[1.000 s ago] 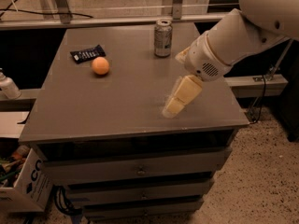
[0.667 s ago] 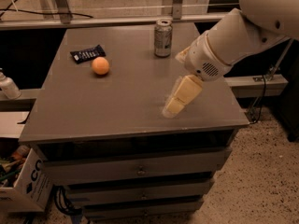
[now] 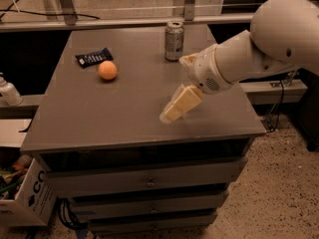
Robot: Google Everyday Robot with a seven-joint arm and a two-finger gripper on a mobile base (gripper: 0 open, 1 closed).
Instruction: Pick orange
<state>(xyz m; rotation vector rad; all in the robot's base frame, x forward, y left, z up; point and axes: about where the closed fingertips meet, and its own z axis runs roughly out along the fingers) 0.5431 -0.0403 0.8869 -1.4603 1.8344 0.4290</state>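
Observation:
The orange point(image 3: 107, 70) is a small round pale-orange fruit lying on the grey tabletop point(image 3: 114, 118), toward the back left. My gripper point(image 3: 176, 107) hangs low over the table's middle right on the white arm point(image 3: 259, 49). It is well to the right of the orange and nearer the front, not touching it, and it holds nothing that I can see.
A flat dark snack wrapper point(image 3: 93, 57) lies just behind and left of the orange. A silver drink can point(image 3: 174, 41) stands at the back, close to the arm's wrist. The table has drawers point(image 3: 149, 182) below. A cardboard box point(image 3: 25, 198) and a white bottle point(image 3: 8, 91) are at the left.
My gripper and arm have moved a little to the left, toward the orange. The orange, wrapper and can have not moved.

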